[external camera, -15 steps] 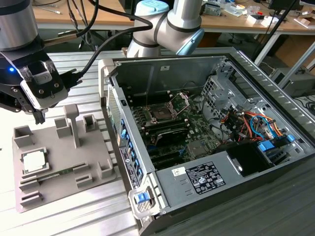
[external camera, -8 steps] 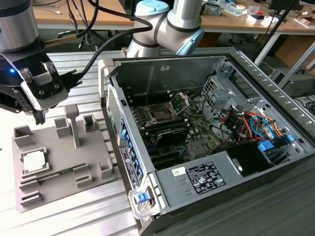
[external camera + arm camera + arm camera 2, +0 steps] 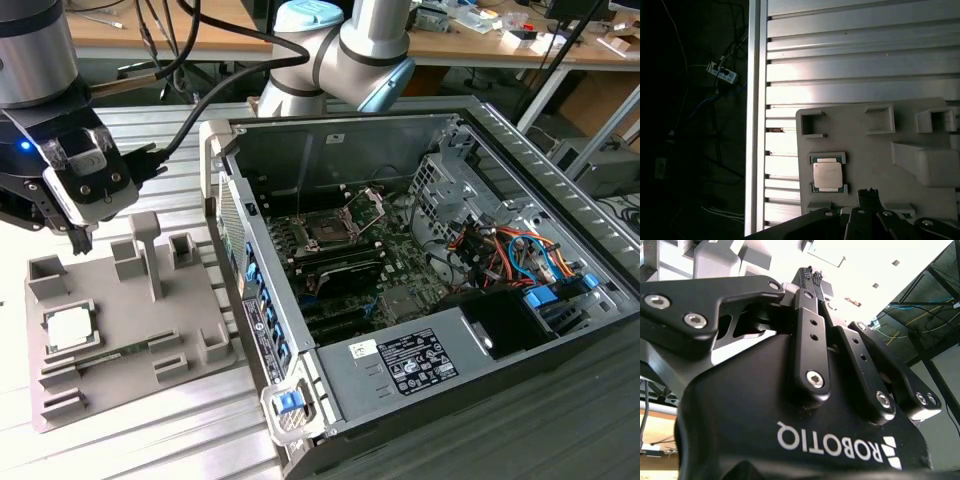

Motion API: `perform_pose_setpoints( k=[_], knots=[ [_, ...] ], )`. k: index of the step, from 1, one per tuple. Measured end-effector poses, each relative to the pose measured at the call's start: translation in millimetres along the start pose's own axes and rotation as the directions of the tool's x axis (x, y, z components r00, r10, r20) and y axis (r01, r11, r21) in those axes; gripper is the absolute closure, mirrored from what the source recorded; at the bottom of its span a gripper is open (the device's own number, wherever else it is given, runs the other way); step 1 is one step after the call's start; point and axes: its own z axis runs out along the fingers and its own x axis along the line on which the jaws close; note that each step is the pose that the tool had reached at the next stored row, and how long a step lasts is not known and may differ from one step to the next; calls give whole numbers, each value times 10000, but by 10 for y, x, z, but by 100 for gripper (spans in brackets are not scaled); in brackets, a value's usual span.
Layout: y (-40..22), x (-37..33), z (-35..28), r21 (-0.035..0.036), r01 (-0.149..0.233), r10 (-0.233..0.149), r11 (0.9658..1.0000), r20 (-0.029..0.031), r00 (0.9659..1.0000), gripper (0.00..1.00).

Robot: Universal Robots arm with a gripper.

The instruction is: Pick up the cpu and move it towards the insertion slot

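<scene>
Gripper: the gripper is clenched with nothing in it. In the second wrist view its two fingertips are pressed together with no gap between them.
Gripper position: it hangs over the far edge of the grey fixture plate, toward the exterior view's left. It is above the plate and is not touching the cpu.
Cpu: the cpu lies flat in its shallow framed pocket on the fixture plate, silvery face up. In the first wrist view the cpu sits squarely between the pocket's two brackets, close to the gripper tip but apart from it.
Fixture plate: it rests on the slatted aluminium tabletop and carries several raised open boxes and an upright post. The first wrist view shows its bare surface on the tabletop slats.
Insertion slot: the insertion slot is a dark square with a silver frame on the board inside the open computer case. It is well apart from the cpu, toward the exterior view's right.
Retaining bracket: the silver bracket is hinged up and open just beside the slot.
Case interior: orange and blue cables are bundled at the exterior view's right, and a labelled power supply lies near the front.
Arm: the robot's grey and blue joints stand behind the case.
</scene>
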Motion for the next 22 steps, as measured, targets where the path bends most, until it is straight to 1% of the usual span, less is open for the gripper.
perform_pose_setpoints(
  k=[3, 5, 22],
  knots=[
    [0, 0, 5, 0, 0, 0, 10000, 0, 10000, 89],
    [-2, 0, 35, 0, 0, 0, 10000, 0, 10000, 89],
    [-3, 0, 63, 0, 1, -1, 10000, 0, 10000, 89]
  ],
)
